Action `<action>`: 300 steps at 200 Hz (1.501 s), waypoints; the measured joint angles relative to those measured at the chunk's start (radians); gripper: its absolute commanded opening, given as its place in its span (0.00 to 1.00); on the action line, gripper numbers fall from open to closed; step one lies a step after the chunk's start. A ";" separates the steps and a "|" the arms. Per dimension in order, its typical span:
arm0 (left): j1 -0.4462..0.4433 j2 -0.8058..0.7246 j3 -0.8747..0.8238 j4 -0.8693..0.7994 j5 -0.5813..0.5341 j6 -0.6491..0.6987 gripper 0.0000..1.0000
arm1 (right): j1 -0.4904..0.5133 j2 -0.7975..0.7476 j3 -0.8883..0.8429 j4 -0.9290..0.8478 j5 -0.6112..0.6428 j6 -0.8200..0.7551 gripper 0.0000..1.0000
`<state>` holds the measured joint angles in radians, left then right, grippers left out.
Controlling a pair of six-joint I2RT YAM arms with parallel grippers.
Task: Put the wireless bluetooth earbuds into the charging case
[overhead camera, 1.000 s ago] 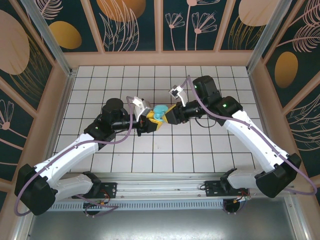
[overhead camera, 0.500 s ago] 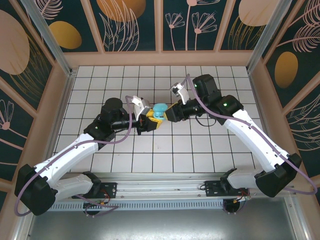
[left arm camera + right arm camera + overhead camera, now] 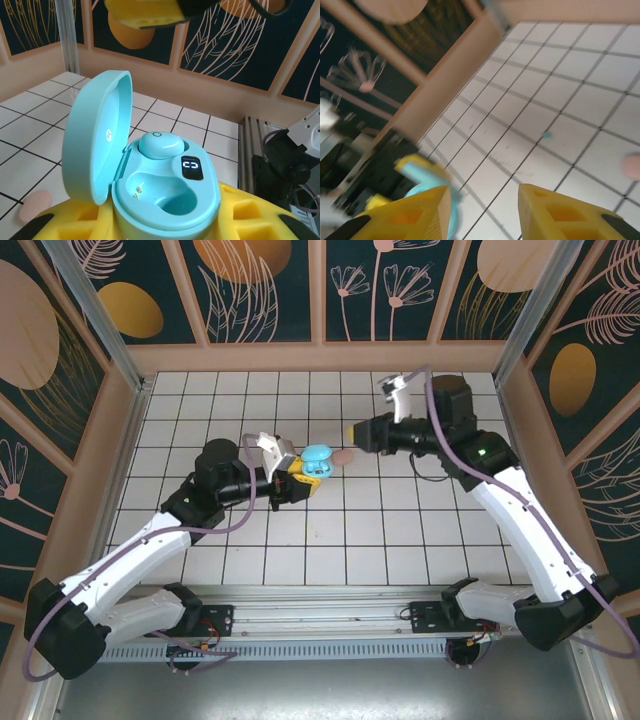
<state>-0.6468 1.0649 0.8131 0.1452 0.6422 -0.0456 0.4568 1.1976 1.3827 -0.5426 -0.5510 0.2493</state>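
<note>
My left gripper (image 3: 300, 472) is shut on the open teal charging case (image 3: 165, 200), whose lid (image 3: 95, 140) stands up on the left. One light blue earbud (image 3: 160, 145) sits in the far socket. The near socket (image 3: 165, 192) is empty, its gold contacts showing, and the small display (image 3: 190, 167) is lit. From above, the case (image 3: 318, 460) is held mid-table. My right gripper (image 3: 358, 432) hangs up and to the right of it, apart from it. In the right wrist view that gripper (image 3: 485, 210) is open with nothing between its yellow fingers (image 3: 420, 215). A tiny light blue bit (image 3: 546, 134) lies on a tile.
A pale pink rounded piece (image 3: 343, 455) lies on the tiles just right of the case, also at the lower left of the left wrist view (image 3: 35, 206). Wooden walls (image 3: 320, 358) enclose the white tiled floor (image 3: 400, 530). The arm bases stand on the near rail (image 3: 330, 615).
My right gripper has drawn back from the case, up and to the right, with its arm. The left gripper, still holding the case, has barely moved.
</note>
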 measured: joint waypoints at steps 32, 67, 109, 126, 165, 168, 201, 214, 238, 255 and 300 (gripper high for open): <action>0.000 -0.027 -0.002 -0.005 0.000 0.000 0.14 | -0.072 0.071 -0.057 0.066 0.048 0.109 0.40; 0.000 -0.047 -0.002 -0.027 -0.004 -0.001 0.14 | -0.017 0.419 -0.032 0.147 0.045 0.181 0.37; 0.000 -0.049 -0.004 -0.036 -0.004 -0.014 0.14 | 0.122 0.885 0.210 0.166 0.042 0.194 0.29; 0.000 -0.049 -0.008 -0.036 -0.004 -0.019 0.14 | 0.165 1.035 0.381 0.152 0.034 0.163 0.26; 0.000 -0.049 -0.010 -0.036 -0.003 -0.027 0.14 | 0.207 1.289 0.769 0.076 0.028 0.056 0.25; 0.000 -0.049 -0.010 -0.036 -0.004 -0.027 0.14 | 0.208 1.298 0.788 0.071 0.028 0.045 0.26; 0.000 -0.049 -0.019 -0.037 -0.004 -0.028 0.13 | 0.218 1.325 0.851 0.039 0.040 -0.062 0.30; 0.000 -0.049 -0.022 -0.037 -0.004 -0.028 0.13 | 0.225 1.326 0.851 0.029 0.046 -0.098 0.32; 0.000 -0.049 -0.023 -0.037 -0.004 -0.031 0.13 | 0.239 1.339 0.851 0.003 0.055 -0.159 0.33; 0.000 -0.049 -0.023 -0.037 -0.004 -0.031 0.13 | 0.251 1.351 0.851 -0.018 0.063 -0.192 0.33; 0.000 -0.049 -0.023 -0.037 -0.004 -0.031 0.13 | 0.292 1.358 0.851 -0.077 0.134 -0.265 0.33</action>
<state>-0.6468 1.0161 0.7906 0.1085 0.6384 -0.0769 0.7490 2.5561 2.2337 -0.6201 -0.4168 -0.0158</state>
